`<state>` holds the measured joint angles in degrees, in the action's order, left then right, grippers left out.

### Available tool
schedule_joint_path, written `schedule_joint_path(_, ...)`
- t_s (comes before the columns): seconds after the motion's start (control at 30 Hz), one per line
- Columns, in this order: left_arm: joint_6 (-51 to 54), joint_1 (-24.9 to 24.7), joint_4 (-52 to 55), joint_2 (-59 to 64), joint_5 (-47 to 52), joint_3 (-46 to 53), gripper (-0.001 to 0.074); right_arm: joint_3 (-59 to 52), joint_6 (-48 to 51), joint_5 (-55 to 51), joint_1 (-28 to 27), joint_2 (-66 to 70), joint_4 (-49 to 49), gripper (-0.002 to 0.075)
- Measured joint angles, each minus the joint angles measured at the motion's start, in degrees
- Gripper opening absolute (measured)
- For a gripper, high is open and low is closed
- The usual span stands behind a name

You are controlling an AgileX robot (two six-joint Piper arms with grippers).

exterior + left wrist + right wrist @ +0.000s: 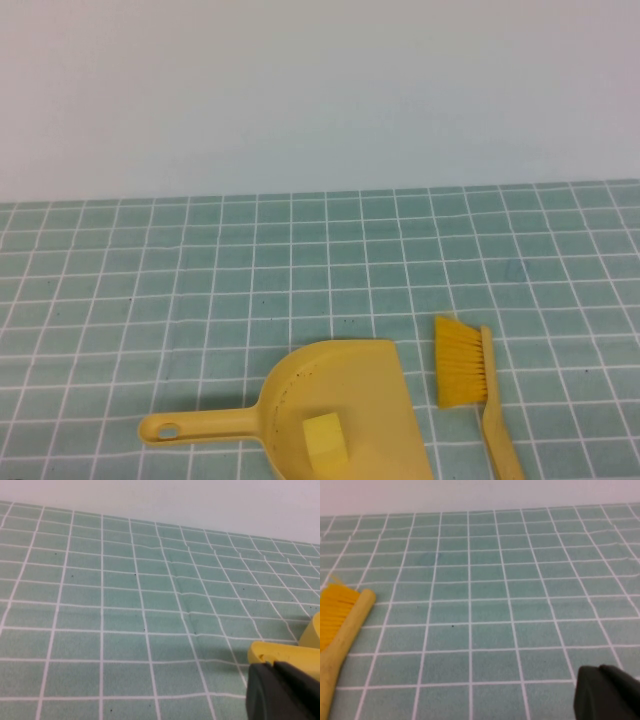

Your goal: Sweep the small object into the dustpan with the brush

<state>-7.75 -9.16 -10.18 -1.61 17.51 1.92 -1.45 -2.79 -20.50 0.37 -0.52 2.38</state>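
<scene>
Cube in the dustpan, brush lying just beside it.

I see the dustpan [345,400] flat on the green checked tablecloth [200,290], and I take it as my landmark. The small object [325,440], a pale yellow cube, rests inside the dustpan on its floor, toward the rounded back. The dustpan's thin handle, with the hole at its end, reaches out toward my left arm's side. The brush [475,395] lies on the cloth just beside the dustpan on my right arm's side, its orange-yellow bristles turned toward the dustpan's open edge, not touching it. Neither arm shows from above. My left gripper [282,692] hovers well above the cloth close to the dustpan's handle end, fingers together. My right gripper [607,695] hovers near the brush, fingers together, holding nothing.
</scene>
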Motion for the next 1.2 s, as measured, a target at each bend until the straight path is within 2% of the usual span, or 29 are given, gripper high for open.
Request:
schedule_joint_path(0.2, 0.0, 0.0, 0.0, 0.0, 0.0, 0.0, 0.0000, 0.0, 2.8, -0.1, 0.0, 0.0, 0.0, -0.0001)
schedule_joint_path(1.2, 0.0, 0.0, 0.0, 0.0, 0.0, 0.0, 0.0000, 0.0, 2.8, -0.2, 0.0, 0.0, 0.0, -0.0001)
